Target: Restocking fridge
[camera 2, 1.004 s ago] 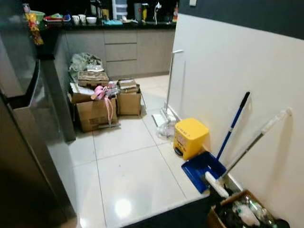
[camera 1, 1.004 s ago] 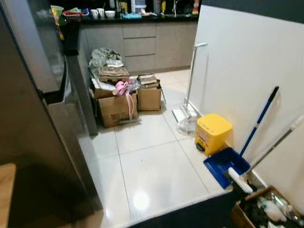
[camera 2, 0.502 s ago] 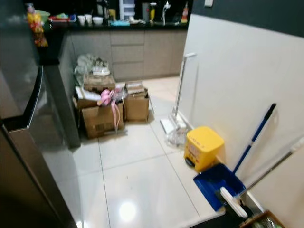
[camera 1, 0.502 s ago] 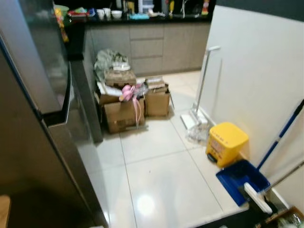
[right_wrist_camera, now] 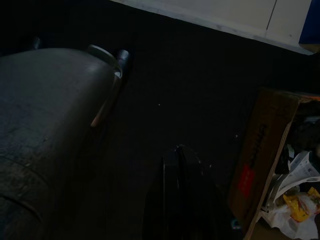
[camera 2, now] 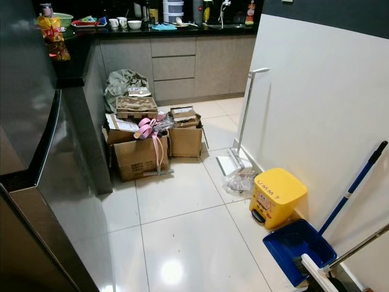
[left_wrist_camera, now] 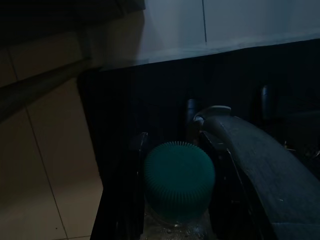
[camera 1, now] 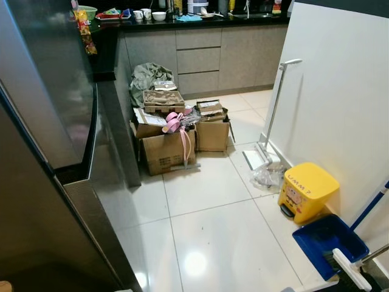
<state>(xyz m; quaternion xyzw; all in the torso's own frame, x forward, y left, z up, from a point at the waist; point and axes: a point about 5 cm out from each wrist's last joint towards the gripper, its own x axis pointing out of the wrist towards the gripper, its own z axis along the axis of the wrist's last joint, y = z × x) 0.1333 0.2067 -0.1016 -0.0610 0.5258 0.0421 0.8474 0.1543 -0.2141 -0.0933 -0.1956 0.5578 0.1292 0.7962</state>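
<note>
The tall dark steel fridge (camera 1: 48,121) stands shut at the left, its long door handle (camera 1: 91,128) facing the tiled aisle. In the dim left wrist view my left gripper (left_wrist_camera: 179,200) is shut on a clear bottle with a ribbed teal cap (left_wrist_camera: 179,177), one black finger (left_wrist_camera: 136,195) on each side of it. My right gripper (right_wrist_camera: 177,192) hangs low over a dark mat, its two fingers pressed together with nothing between them.
Cardboard boxes (camera 1: 173,143) with pink ribbon sit on the floor by the fridge's far corner. A mop (camera 1: 273,109), yellow bin (camera 1: 307,191) and blue dustpan (camera 1: 330,243) line the white wall (camera 1: 340,91). A box of rubbish (right_wrist_camera: 265,150) lies near my right gripper. Counter (camera 1: 200,24) at the back.
The whole picture has shifted right and down, so the camera has turned left and lifted. The wooden edge and rubbish box have almost left the eye views. Nothing in the room moved.
</note>
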